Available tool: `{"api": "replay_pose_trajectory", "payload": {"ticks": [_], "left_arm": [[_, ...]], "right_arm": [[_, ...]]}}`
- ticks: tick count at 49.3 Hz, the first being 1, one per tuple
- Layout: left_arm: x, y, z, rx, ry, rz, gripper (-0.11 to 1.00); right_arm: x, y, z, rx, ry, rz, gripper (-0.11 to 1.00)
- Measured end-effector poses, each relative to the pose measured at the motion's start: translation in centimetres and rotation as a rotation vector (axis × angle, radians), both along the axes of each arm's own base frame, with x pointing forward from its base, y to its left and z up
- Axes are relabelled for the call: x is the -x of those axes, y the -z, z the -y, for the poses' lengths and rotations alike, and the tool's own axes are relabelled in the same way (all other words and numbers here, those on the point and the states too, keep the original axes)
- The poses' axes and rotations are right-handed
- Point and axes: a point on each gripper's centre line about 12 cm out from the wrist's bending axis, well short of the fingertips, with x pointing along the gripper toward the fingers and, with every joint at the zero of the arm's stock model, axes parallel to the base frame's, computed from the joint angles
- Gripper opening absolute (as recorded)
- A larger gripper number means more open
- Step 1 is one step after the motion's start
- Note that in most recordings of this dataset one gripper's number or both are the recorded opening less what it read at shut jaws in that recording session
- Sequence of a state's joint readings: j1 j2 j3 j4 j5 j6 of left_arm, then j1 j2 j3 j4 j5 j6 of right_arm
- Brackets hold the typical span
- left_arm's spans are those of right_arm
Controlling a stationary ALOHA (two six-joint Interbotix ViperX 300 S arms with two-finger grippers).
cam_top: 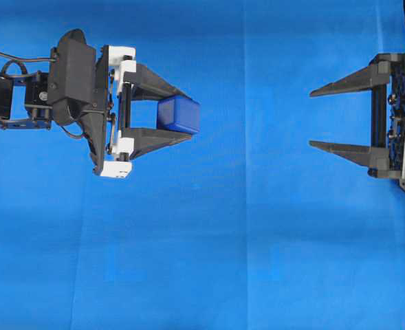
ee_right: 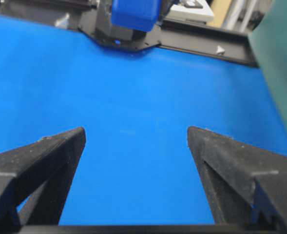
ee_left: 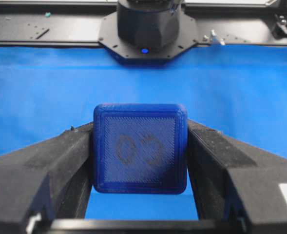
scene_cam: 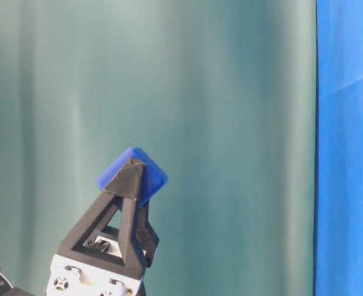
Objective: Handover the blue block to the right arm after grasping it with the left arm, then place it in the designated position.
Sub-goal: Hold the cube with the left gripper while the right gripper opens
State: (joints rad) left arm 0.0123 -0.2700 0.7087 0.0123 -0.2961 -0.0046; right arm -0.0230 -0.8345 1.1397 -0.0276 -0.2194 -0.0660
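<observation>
Left gripper point(cam_top: 183, 115) clamps the block point(cam_top: 179, 114); right gripper point(cam_top: 311, 118) gapes wide. I would centre the block between those fingers before releasing.

Bright, even light, faint shadows; soft focus in the right wrist view.

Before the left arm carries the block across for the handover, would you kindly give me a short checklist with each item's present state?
1. Small dark-blue rounded cube clamped between the left hand's fingers: ok.
2. Cube lifted off the bright blue cloth: ok, per the table-level view.
3. Right hand open to receive: ok.
4. Right hand empty: ok.
5. Cloth between the hands bare: ok.
6. Designated position visible: cannot tell.
</observation>
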Motion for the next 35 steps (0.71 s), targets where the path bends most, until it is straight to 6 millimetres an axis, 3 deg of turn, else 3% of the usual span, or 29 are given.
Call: {"api": "replay_pose_trajectory", "payload": {"ticks": [13, 28, 35], "left_arm": [[0.0, -0.1, 0.0, 0.0, 0.0, 0.005, 0.48], [0.0, -0.1, 0.0, 0.001, 0.0, 0.009, 0.48], [0.0, -0.1, 0.0, -0.001, 0.001, 0.012, 0.48]], "right_arm": [[-0.3, -1.3, -0.1, 0.31, -0.044, -0.04, 0.95], [-0.4, -1.9, -0.5, 0.88, -0.126, -0.019, 0.95], [-0.4, -1.9, -0.6, 1.063, -0.155, -0.009, 0.95]]}}
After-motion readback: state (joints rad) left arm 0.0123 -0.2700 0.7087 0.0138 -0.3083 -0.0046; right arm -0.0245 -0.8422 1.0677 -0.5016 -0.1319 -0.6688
